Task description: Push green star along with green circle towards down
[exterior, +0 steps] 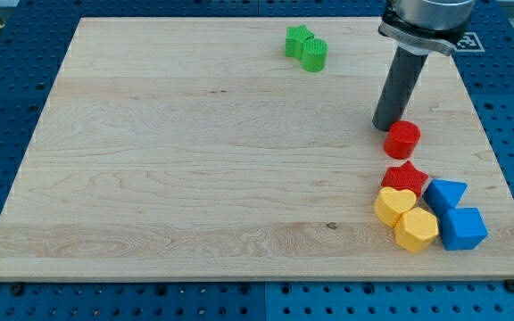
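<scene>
The green star (297,40) lies near the view's top, right of centre, touching the green circle (314,55) just below and to its right. My tip (385,126) rests on the board at the right, well to the right of and below both green blocks. It stands just left of and above the red circle (402,139), close to it or touching it.
A cluster sits at the lower right: a red star (405,177), a yellow heart (393,205), a yellow hexagon (416,230), a blue triangle-like block (444,193) and a blue cube (462,228). The wooden board (194,160) ends just beyond them.
</scene>
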You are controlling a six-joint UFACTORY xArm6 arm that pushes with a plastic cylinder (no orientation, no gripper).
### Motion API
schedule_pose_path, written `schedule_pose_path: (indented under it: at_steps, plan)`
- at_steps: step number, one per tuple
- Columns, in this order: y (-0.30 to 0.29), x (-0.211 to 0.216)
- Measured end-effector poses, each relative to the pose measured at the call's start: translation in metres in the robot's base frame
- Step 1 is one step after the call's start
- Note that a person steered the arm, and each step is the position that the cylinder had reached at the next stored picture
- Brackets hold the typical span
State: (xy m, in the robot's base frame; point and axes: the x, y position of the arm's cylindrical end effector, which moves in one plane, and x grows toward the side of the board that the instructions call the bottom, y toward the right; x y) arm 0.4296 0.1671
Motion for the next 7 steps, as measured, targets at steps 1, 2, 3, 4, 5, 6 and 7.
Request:
schedule_pose_path:
  at_steps: [1,2,3,4,5,6,7]
  plan:
    - [0.0,0.02]
    - [0.008,0.037]
    - [0.026,0.044]
    - [-0.005,0.032]
    - [-0.057,0.004]
    - [-0.115,-0.035]
    - [-0.148,-0.101]
